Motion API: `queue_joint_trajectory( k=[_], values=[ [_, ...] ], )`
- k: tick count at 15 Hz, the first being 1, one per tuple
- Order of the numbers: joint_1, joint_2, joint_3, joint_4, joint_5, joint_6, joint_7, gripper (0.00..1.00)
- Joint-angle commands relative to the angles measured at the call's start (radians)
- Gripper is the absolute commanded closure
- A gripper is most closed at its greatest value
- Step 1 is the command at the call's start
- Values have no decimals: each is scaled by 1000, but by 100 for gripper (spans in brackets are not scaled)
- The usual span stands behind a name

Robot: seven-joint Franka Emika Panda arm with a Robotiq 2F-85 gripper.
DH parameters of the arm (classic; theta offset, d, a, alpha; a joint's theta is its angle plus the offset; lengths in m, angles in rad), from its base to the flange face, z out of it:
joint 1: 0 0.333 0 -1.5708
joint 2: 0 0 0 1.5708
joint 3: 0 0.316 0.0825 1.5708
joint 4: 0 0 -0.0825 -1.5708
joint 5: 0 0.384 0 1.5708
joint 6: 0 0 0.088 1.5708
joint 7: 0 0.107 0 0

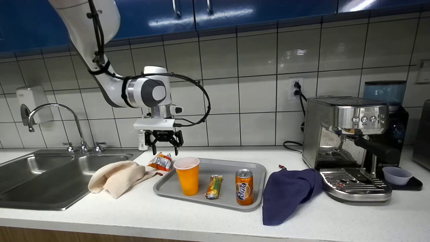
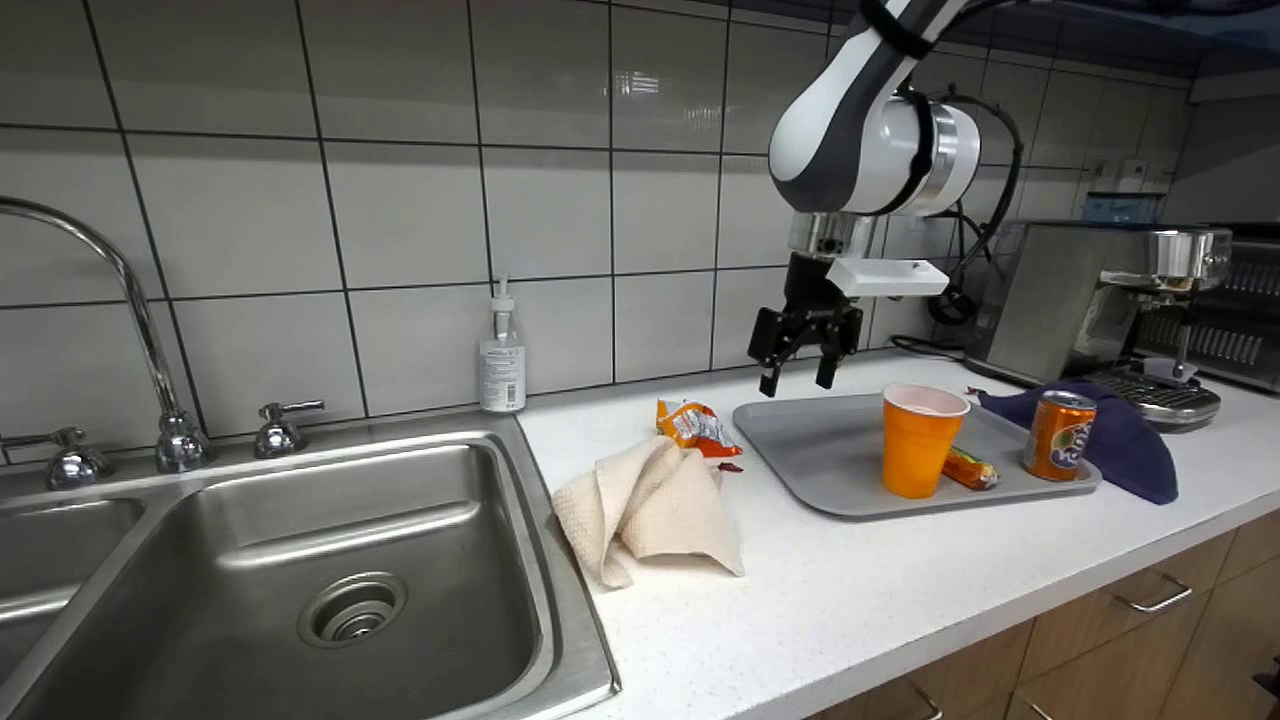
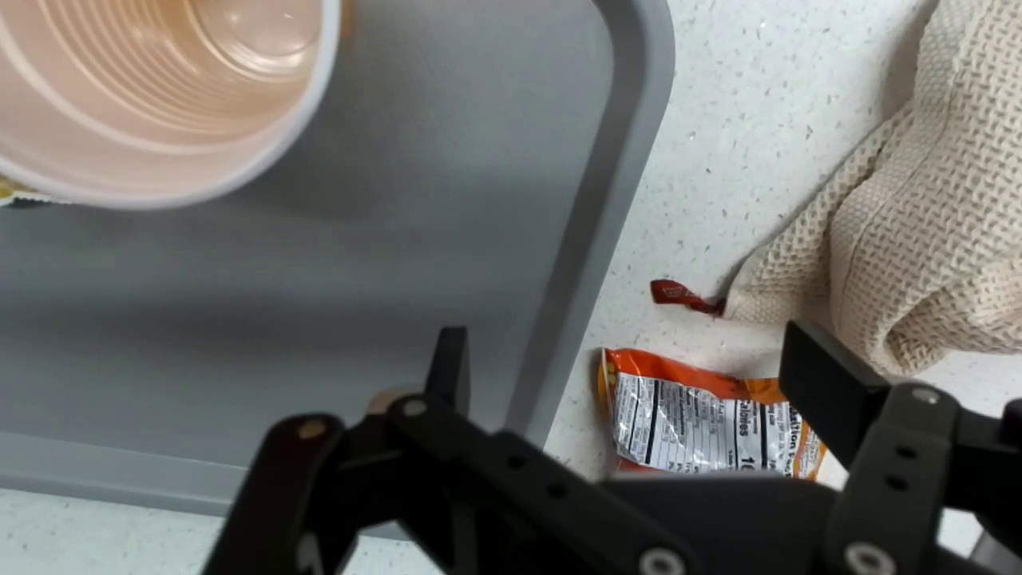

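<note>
The gripper (image 1: 165,152) hangs over the counter (image 1: 141,208), its fingers (image 3: 834,387) spread wide and holding nothing. Nearest it, at four o'clock from the wrist view's centre, an orange snack packet (image 3: 711,423) (crinkled, printed side up) lies on the counter just beside the tray (image 3: 439,200); the fingers' height above it is hard to judge. In an exterior view, from the tray's middle, the orange cup (image 1: 188,178) stands at eight o'clock and the Fanta can (image 1: 244,188) at four, a wrapped bar (image 1: 214,187) between them; a beige towel (image 1: 121,178) lies outside at nine.
</note>
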Motion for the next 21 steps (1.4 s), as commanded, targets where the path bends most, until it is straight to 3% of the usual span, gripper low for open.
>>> queue_joint_trajectory(
  k=[1,7,21],
  values=[
    [28,46,-14,67,-50,9,86,0],
    [75,98,-41,131,-95,18,213,0],
    [258,203,-187,241,-166,7,711,0]
  ],
)
